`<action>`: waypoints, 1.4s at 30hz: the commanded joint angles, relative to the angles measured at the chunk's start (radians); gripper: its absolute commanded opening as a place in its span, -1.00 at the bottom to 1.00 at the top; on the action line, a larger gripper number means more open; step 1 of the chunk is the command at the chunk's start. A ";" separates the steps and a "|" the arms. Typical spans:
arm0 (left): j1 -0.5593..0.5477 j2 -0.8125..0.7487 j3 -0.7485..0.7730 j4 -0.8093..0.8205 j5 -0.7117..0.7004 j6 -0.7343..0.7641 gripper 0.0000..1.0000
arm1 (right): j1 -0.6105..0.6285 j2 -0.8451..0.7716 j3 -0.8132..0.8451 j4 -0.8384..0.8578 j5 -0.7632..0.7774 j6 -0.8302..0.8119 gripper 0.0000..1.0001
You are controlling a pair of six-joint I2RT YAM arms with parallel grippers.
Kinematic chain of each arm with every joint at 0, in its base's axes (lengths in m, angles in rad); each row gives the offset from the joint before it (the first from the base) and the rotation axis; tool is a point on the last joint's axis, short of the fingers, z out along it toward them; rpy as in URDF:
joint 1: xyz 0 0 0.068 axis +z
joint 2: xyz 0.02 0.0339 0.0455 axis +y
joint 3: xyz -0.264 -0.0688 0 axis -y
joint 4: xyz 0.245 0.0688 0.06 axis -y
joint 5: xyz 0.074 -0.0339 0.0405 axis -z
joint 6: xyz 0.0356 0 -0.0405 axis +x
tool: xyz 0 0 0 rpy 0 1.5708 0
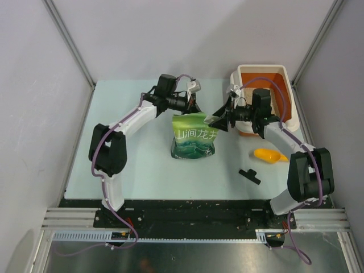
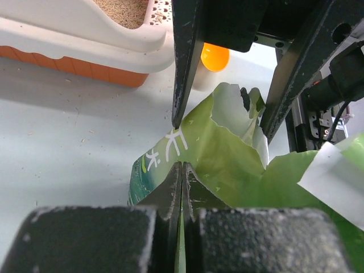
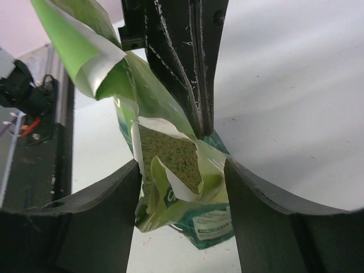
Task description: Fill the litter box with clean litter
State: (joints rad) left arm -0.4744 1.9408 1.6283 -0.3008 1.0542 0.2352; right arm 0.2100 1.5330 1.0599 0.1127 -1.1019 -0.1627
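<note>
1. The bag (image 1: 194, 136) stands mid-worktop (image 1: 131, 165).
2. The litter box (image 1: 290, 99) sits at the back right, with litter (image 2: 122, 11) in it.
3. The scoop (image 1: 270, 154) lies before the box, right of the bag.
4. A small part (image 1: 249, 176) lies left of and before the scoop.

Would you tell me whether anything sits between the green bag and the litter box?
Only the right arm itself: the open right gripper straddles the green bag at its torn mouth, with its wrist lying between bag and litter box. The yellow scoop lies off that line.
</note>
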 commanded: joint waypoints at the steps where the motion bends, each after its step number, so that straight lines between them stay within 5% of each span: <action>1: 0.008 -0.037 0.024 0.009 0.030 -0.065 -1.00 | 0.011 0.035 0.002 0.125 -0.124 0.103 0.26; 22: 0.071 -0.052 0.059 0.009 -0.052 -0.099 -1.00 | 0.028 0.096 -0.060 0.275 -0.156 0.278 0.03; 25: 0.101 -0.081 0.071 0.009 -0.118 -0.123 -0.73 | 0.026 0.104 -0.060 0.312 -0.156 0.316 -0.16; 29: 0.146 -0.155 0.041 0.005 -0.230 -0.128 -0.04 | 0.026 0.113 -0.058 0.364 -0.164 0.390 -0.36; 31: 0.178 -0.209 0.002 -0.009 -0.253 -0.128 0.07 | 0.029 0.116 -0.060 0.384 -0.174 0.428 -0.46; 42: 0.313 -0.581 -0.396 -0.116 -0.186 -0.025 0.57 | 0.042 0.139 -0.086 0.528 -0.170 0.612 -0.11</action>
State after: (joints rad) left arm -0.1825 1.4906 1.3518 -0.3580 0.8257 0.1726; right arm 0.2363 1.6615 0.9955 0.5018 -1.2469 0.3359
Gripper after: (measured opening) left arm 0.736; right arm 0.423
